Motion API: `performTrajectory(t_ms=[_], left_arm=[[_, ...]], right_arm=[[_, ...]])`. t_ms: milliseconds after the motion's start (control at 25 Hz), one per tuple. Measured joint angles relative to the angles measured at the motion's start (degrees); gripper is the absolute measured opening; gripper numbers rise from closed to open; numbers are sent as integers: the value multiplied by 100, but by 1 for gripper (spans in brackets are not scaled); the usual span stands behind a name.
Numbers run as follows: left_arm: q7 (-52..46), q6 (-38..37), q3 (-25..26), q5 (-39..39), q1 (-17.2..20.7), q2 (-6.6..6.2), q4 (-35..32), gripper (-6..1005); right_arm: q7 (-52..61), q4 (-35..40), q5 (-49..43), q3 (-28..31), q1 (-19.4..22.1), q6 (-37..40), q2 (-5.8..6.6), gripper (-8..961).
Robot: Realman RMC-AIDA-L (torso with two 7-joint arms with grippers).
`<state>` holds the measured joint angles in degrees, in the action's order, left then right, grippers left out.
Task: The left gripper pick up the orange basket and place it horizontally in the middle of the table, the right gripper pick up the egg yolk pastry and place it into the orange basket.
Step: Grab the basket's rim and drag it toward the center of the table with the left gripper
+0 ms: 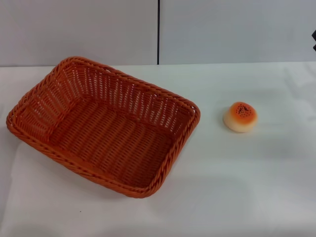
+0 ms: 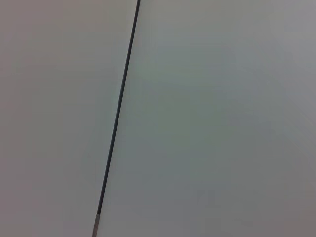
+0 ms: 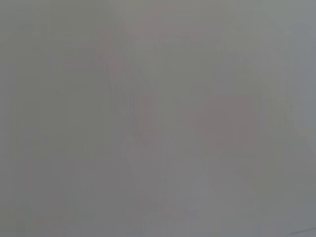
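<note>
**Basket and pastry on the table, no gripper showing**

The table (image 1: 237, 187) is the largest thing in the head view, a broad white top that runs back to a pale grey wall (image 1: 79, 29) split by a thin dark vertical seam (image 1: 158, 32). The orange basket (image 1: 74, 163) sits on the table's left half, open side up, skewed so that its long sides run diagonally and one corner points toward the near edge. Nothing lies inside it; the woven floor is bare. The egg yolk pastry (image 1: 240, 117) rests on the table to the right of the basket, well apart from it, with its speckled orange-brown top facing up.

Neither the left gripper nor the right gripper appears in any view, so whether their claws are spread or pressed together cannot be told. The left wrist view shows only a grey surface crossed by a dark line (image 2: 118, 113); the right wrist view shows only a plain grey blur.
</note>
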<state>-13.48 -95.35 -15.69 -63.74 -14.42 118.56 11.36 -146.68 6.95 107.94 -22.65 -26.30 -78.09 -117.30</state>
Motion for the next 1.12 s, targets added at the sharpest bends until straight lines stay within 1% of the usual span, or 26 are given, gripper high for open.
performTrajectory(t_ms=[280,560,760,880,1040,1120], left_arm=[[0,-21,-6,2,-74,2,-10,740],[2,-7,-11,1,-69,9,-9,740],[4,8,-9,2,-32,-8,-12,740],[-50,55,-97,-5,-48,-29,-57,740],[-540,98,-403,-90,-45,-42,-578,741],[-1081,128,-573,-141,-26,-54,-1022,741]], right_arm=[[0,-12,-2,-11,-8,1,-3,631],[0,-39,-21,-29,-62,17,-13,631],[16,-37,-27,-30,-70,18,-58,631],[155,-17,-22,-30,-55,18,-86,631],[492,66,-16,-29,-41,4,-86,631],[847,212,-36,-39,1,-4,-90,631]])
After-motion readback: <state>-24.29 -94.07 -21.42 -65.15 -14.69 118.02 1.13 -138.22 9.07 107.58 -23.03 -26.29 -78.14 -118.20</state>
